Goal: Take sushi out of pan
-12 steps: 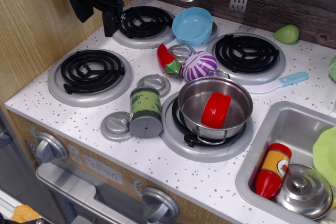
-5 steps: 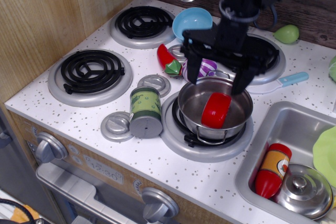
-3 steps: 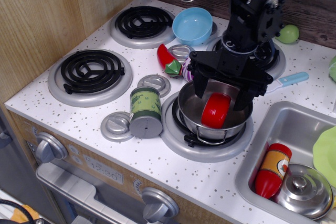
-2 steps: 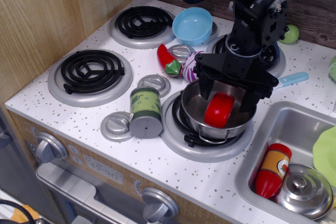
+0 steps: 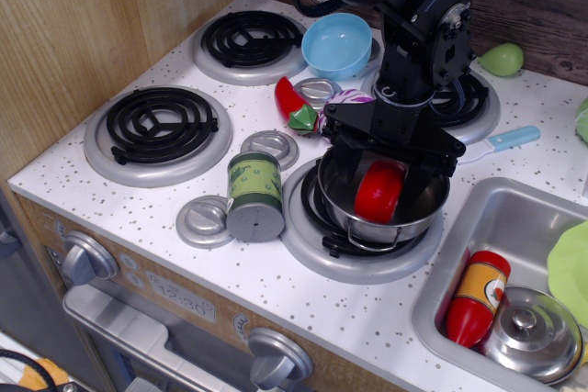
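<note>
The red sushi (image 5: 378, 192) stands on edge inside the steel pan (image 5: 367, 228), which sits on the front right burner. My black gripper (image 5: 380, 181) reaches down into the pan from above. It is open, with one finger to the left of the sushi and one to the right. The fingers stand close to the sushi's sides, and I cannot tell whether they touch it. The arm hides the back of the pan.
A green can (image 5: 254, 195) lies on its side left of the pan. A red pepper (image 5: 292, 103), a purple onion (image 5: 346, 97) and a blue bowl (image 5: 336, 43) lie behind. The sink (image 5: 457, 259) on the right holds a red bottle (image 5: 476, 297) and a steel lid (image 5: 531, 332).
The gripper came from the back left corner to above the pan, then lowered into it around the sushi. The pan and sushi have shifted only slightly.
</note>
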Robot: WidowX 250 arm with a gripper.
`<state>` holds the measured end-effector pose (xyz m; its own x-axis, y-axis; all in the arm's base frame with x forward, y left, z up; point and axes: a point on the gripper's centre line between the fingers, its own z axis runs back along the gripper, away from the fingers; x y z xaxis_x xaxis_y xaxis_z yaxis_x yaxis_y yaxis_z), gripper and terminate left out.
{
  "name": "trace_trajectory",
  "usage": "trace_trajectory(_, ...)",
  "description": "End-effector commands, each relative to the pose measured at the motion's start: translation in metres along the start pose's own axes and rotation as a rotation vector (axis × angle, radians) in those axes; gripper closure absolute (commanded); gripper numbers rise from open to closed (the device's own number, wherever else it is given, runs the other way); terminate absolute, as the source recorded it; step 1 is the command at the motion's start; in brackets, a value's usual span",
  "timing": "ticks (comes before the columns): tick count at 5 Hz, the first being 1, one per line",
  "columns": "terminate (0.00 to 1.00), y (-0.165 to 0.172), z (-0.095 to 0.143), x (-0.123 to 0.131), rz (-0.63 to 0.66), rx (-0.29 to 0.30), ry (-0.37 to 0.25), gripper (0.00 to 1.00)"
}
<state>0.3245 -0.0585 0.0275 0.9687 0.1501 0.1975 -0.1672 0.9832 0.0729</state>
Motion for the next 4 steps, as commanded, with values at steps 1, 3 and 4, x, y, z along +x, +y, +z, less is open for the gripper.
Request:
trace_trajectory(1,0.0,0.004,0.018,0.01,-0.017,0.024,-0.004,1.0)
trace_trajectory(3,0.0,0.02,0.063,0.018,-0.039,0.131,0.05,1.0)
trace_trajectory(4,0.0,0.051,0.072,0.027,-0.088,0.167,0.035,1.0)
